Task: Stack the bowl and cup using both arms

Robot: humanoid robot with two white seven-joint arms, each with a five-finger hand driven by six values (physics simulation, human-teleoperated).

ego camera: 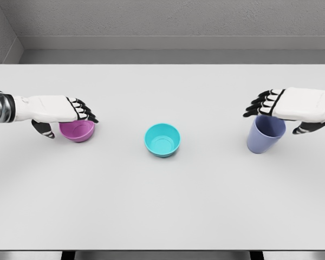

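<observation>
Tabletop: a plain white surface carried three containers in a rough row across its middle, well apart from one another.

Teal bowl: stood upright at the centre of the tabletop, untouched; its midway position suggested it was to serve as the base of the stack, reachable from both sides.

Purple bowl: sat upright toward the left edge, partly covered by the hand above it.

Left hand: lay over the purple bowl's rim, fingers across the top and thumb down its near-left side; it appeared to be open above the bowl, not yet closing on it.

Blue cup: stood toward the right edge, upright, mouth under the palm.

Right hand: covered the cup's mouth from above, fingers extended past the cup to the left and thumb beside the right wall; it was open, not yet gripping.

Stage: judged as before grasping, stacking not yet begun.
</observation>
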